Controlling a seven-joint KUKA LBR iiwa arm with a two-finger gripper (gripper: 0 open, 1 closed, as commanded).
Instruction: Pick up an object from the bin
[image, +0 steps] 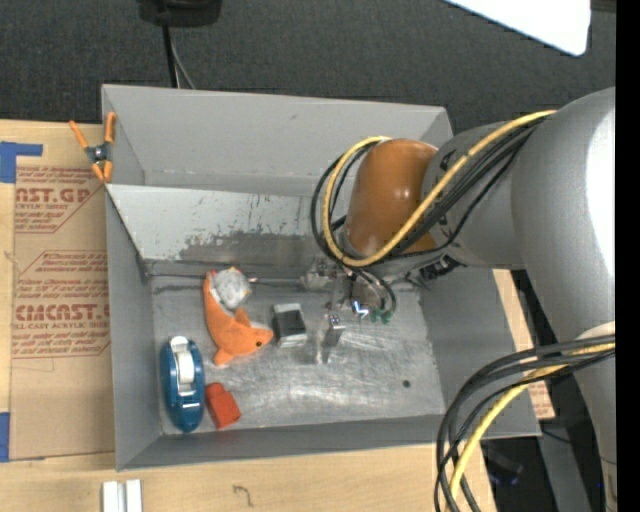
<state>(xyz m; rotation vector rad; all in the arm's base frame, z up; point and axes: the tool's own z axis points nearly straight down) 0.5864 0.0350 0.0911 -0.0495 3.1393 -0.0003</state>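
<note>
Pincer (332, 338) hangs low in the bin (130, 300); its opening I cannot tell, nothing seen held. Small dark block (290, 322) lies just left of it, orange toy (235, 335) farther left. I should centre over the block, then drop straight and close squarely.

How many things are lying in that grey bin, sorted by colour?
Orange: 2, a soft toy and a small block
Blue: 1, a tape dispenser
Pale grey: 1, a crumpled lump
Black: 1, a small square piece
Total: 5
</note>
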